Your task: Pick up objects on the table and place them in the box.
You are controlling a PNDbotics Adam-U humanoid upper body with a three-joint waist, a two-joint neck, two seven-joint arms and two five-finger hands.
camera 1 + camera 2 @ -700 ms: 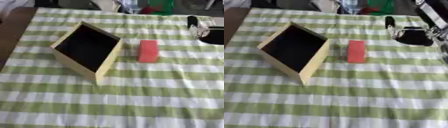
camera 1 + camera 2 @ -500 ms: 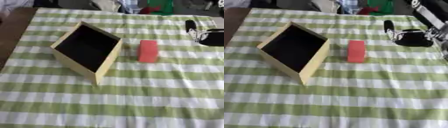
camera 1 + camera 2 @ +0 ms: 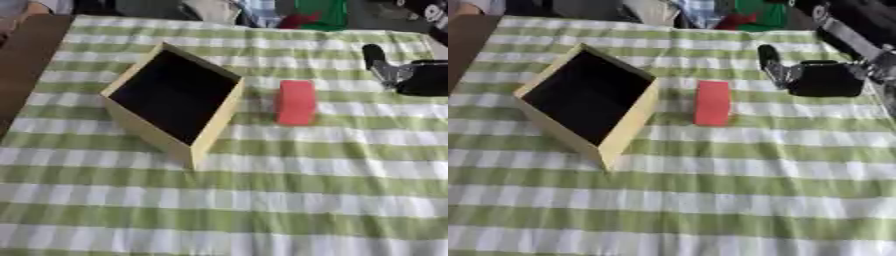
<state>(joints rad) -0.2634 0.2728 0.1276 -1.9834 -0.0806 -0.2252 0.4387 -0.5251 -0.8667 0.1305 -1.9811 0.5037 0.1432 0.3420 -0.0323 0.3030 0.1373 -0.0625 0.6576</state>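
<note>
Box (image 3: 175, 102) lies tilted, dark inside; red block (image 3: 712, 102) just beside it (right hand (image 3: 815, 77), I can't tell its fingers).

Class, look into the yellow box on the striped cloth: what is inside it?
The box shows only a dark interior; no object is visible in it. The red block lies outside, to its right. Its near wall hides part of the floor.

A green-and-white checked tablecloth (image 3: 710, 200) covers the table. The open pale-yellow square box (image 3: 588, 105) has a black inside, the cube-shaped block (image 3: 712, 102) is red, and the right hand (image 3: 820, 77) is black (silver at the joints) — all plain.
</note>
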